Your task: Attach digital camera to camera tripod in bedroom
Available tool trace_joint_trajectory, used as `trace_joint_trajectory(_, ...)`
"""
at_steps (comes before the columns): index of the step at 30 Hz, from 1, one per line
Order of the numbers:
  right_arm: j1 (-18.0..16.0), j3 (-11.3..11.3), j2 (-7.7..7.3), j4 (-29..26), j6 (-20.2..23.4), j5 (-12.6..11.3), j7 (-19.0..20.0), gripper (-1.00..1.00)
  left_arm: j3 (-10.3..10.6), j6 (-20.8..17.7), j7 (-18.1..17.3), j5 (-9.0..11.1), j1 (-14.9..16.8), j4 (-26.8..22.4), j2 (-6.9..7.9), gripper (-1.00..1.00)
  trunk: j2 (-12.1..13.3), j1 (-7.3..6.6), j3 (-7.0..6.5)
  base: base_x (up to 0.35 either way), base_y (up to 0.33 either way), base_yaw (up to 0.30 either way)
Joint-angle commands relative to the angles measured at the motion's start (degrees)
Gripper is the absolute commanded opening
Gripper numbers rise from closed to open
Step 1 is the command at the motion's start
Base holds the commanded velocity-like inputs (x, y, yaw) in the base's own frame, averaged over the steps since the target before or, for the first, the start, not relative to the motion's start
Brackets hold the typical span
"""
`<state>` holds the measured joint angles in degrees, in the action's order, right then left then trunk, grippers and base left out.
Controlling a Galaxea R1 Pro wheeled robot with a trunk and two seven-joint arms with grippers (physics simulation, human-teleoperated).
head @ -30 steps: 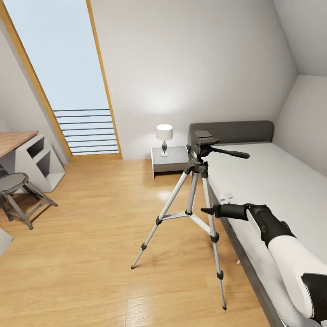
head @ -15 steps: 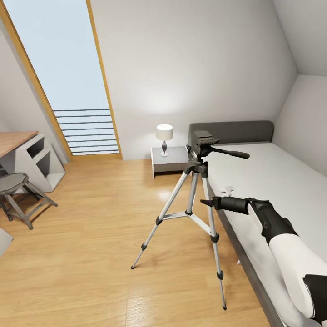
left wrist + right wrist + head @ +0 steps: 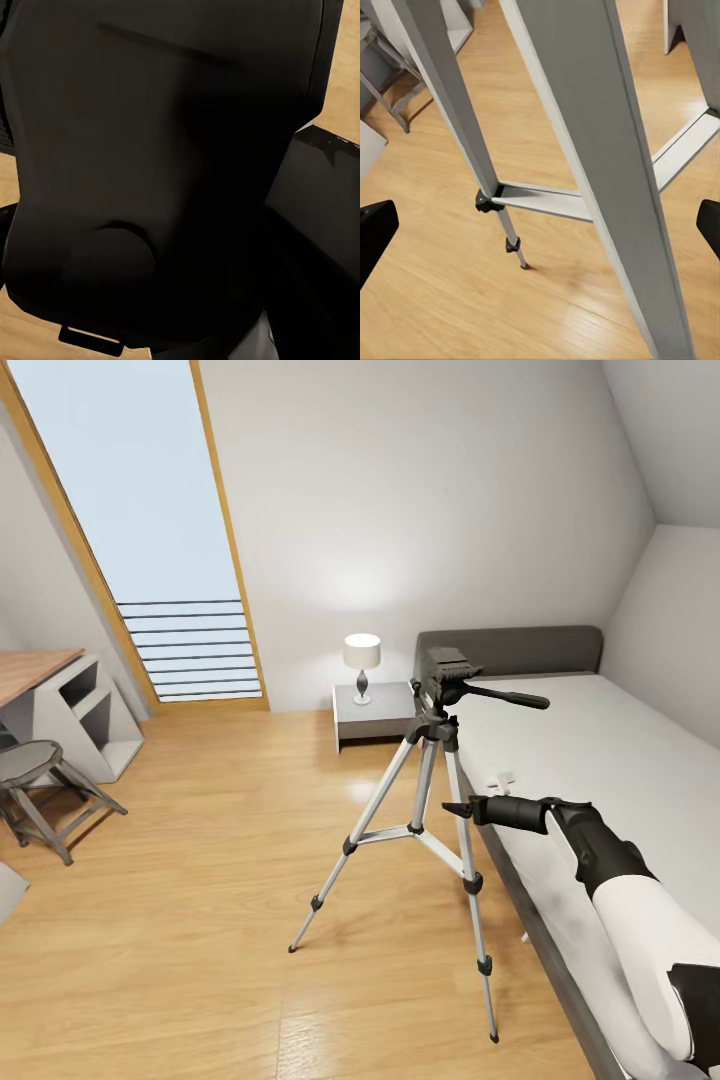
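Head view: one camera tripod (image 3: 430, 800), three silver-grey metal legs and a black head, stands on light wood floor (image 3: 180, 920) beside the grey-headboard bed (image 3: 590, 760). Right gripper (image 3: 455, 809) points at a leg, barely moved since half a second ago. Left wrist view: dark, smooth rounded surfaces; claw state unreadable. Right wrist view: fingertips (image 3: 375, 229) spread wide around the nearest leg.

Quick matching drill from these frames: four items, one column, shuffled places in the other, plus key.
Items
1. silver-legged camera tripod
2. white-shaded table lamp
3. round grey metal stool
4. right gripper

Places
A. on the grey nightstand
B. by the wood-topped desk
C. next to a tripod leg, open fingers either side of it
D. standing on the wood floor beside the grey-headboard bed

Pairs: 1-D, 2-A, 3-B, 4-C
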<state>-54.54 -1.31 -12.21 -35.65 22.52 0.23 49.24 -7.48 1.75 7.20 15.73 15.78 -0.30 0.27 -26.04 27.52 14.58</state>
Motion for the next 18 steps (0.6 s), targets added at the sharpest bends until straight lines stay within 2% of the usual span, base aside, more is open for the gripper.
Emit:
trace_joint_trajectory(1, 0.0, -0.1, 0.01, 0.0, 0.4, 0.0, 0.2, 1.0, -0.4, 0.2, 0.0, 0.0, 0.0, 0.0, -0.01, -1.0, -0.1, 0.03, 0.1, 0.0, 0.0, 0.0)
trace_joint_trajectory(10, 0.0, -0.1, 0.0, 0.0, 0.4, 0.2, 0.2, 1.0, -0.4, 0.2, 0.0, -0.1, 0.0, 0.0, -0.01, -1.0, -0.1, 0.03, 0.1, 0.0, -0.01, 0.0)
trace_joint_trajectory(18, 0.0, -0.2, 0.0, 0.1, 1.0, 1.1, -0.5, 1.0, -0.4, 0.2, 0.0, -0.3, 0.0, 0.0, -0.01, -1.0, -0.1, 0.03, 0.1, 0.0, -0.142, 0.0)
